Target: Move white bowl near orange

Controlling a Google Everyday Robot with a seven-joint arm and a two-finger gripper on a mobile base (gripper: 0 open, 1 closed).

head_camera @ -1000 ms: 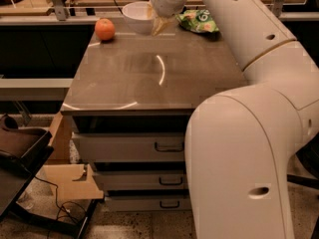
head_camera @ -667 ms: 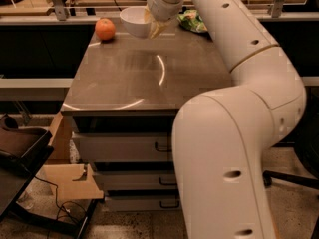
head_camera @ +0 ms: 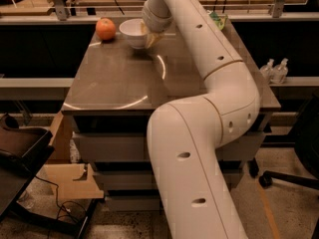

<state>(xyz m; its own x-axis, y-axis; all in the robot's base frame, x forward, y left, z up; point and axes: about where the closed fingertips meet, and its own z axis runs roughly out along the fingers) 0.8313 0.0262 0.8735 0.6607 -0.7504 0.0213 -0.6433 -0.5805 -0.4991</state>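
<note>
Nearest to you, the thick white arm point(head_camera: 199, 148) rose from the bottom edge, bent at an elbow to the right and reached back over the surface point(head_camera: 114, 78). Low on the left, flattened cardboard point(head_camera: 70, 180) lay on the floor beside a dark piece of furniture point(head_camera: 20, 148). A stack of pale drawers point(head_camera: 112, 148) sat under the surface's front edge. The front and middle of the brown top showed only curved streaks of reflected light. To the right, beyond the surface's side edge, two small clear bottles point(head_camera: 275, 71) stood together on a ledge. Toward the far left you had the white bowl point(head_camera: 132, 31) upright, with the end effector point(head_camera: 151, 36) at its right side, closed on the rim there. Whether the bowl's foot touched the surface, you could not tell. The orange point(head_camera: 105, 29) sat just left of the bowl, near it with a narrow gap between them, close to the far left corner. A green snack bag point(head_camera: 218, 20) showed at the far right edge, mostly hidden behind the arm.
</note>
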